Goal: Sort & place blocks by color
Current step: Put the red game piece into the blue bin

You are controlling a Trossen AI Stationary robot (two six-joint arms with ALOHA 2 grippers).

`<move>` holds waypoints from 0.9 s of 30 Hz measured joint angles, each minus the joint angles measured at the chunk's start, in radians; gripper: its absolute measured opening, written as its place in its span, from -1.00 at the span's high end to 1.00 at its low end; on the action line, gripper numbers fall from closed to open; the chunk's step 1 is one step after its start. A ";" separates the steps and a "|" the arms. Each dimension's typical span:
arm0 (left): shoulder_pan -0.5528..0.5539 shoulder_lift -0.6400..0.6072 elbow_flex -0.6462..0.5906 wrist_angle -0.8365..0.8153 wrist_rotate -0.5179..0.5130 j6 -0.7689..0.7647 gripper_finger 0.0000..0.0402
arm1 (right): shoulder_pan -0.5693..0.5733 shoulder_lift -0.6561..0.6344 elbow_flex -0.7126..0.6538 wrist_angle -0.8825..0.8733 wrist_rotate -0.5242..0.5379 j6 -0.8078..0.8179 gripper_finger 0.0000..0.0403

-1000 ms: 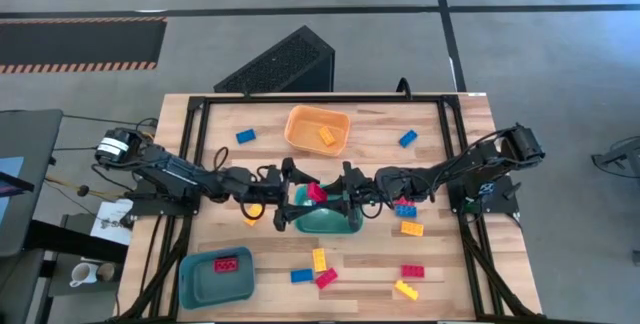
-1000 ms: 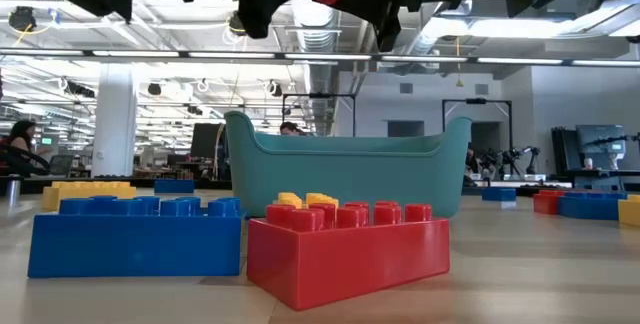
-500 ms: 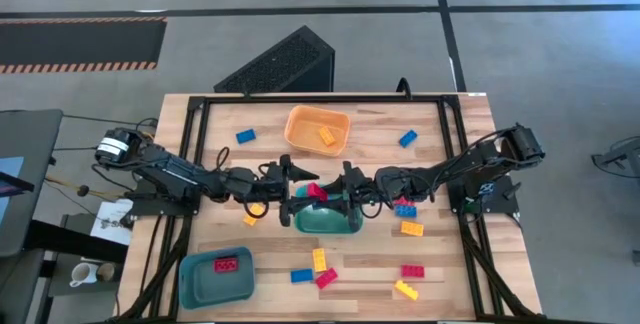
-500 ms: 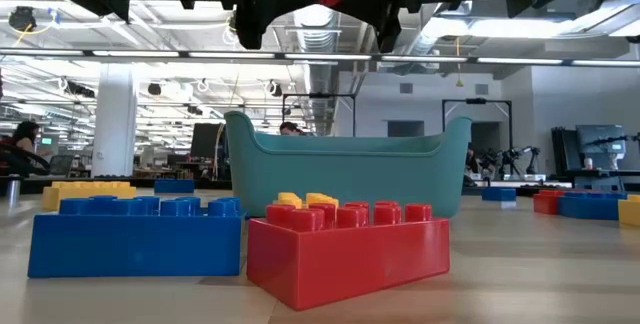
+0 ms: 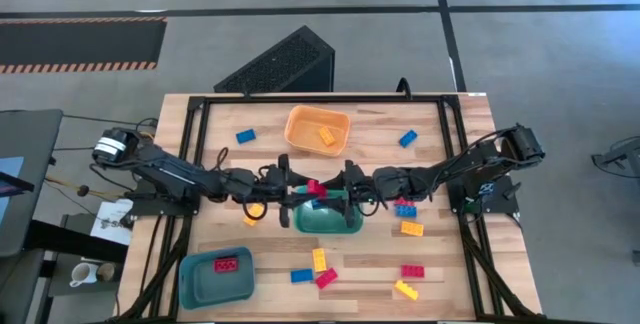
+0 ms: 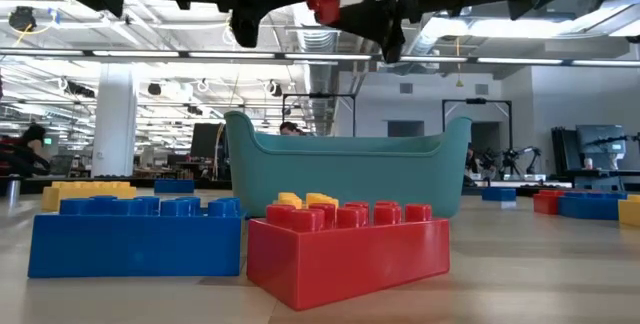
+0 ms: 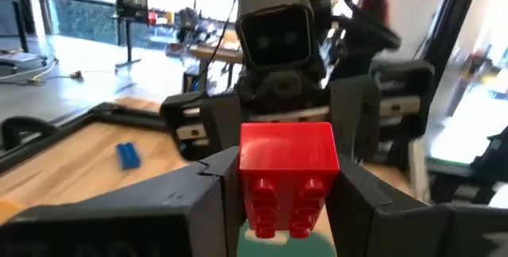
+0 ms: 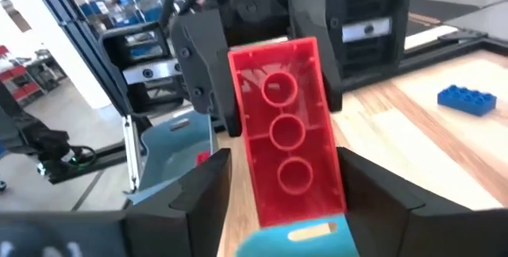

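Observation:
A red block [image 5: 315, 188] hangs in the air over the teal bin [image 5: 328, 220] at mid-table. My left gripper [image 5: 298, 187] reaches in from the left and is shut on it. My right gripper [image 5: 338, 190] faces it from the right, open, with one finger on either side of the block's other end [image 8: 298, 186]. The right wrist view shows the block's hollow underside. Loose red, yellow and blue blocks [image 5: 318, 259] lie on the wooden table [image 5: 440, 129]. My left gripper pinches the red block's two long sides [image 7: 248, 170] between its two fingers, near the block's left end. The fingers come level from the table's left and lie along the block. The block is lifted clear, above the teal bin.
An orange bin [image 5: 317, 129] with a yellow block stands at the far middle. A blue bin [image 5: 217, 274] holding a red block stands at the near left. Blocks [image 5: 405, 210] lie near my right arm and along the near edge [image 5: 405, 289]. Both arms span the table's middle.
My left gripper has shut on the red block's left end, while my right gripper, which held the block, has opened its fingers. The block has stayed over the teal bin and has sunk a little.

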 joint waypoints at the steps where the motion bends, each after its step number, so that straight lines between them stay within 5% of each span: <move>1: -0.001 -0.027 0.000 -0.056 -0.017 0.008 0.49 | 0.000 0.000 0.000 -0.012 0.001 0.008 -0.21; 7: -0.028 -0.265 0.000 -0.473 -0.200 -0.016 0.46 | 0.004 0.000 0.000 -0.089 -0.056 0.055 -0.24; 12: -0.137 -0.470 0.000 -0.896 -0.116 -0.185 0.42 | 0.011 0.000 0.000 -0.105 -0.067 0.059 -0.24; 17: -0.346 -0.529 0.000 -1.257 -0.094 -0.474 0.47 | 0.017 0.000 0.000 -0.100 -0.071 0.074 -0.24; 27: -0.710 -0.400 0.013 -1.279 -0.105 -0.764 0.42 | 0.017 0.000 0.000 -0.071 -0.066 0.077 -0.24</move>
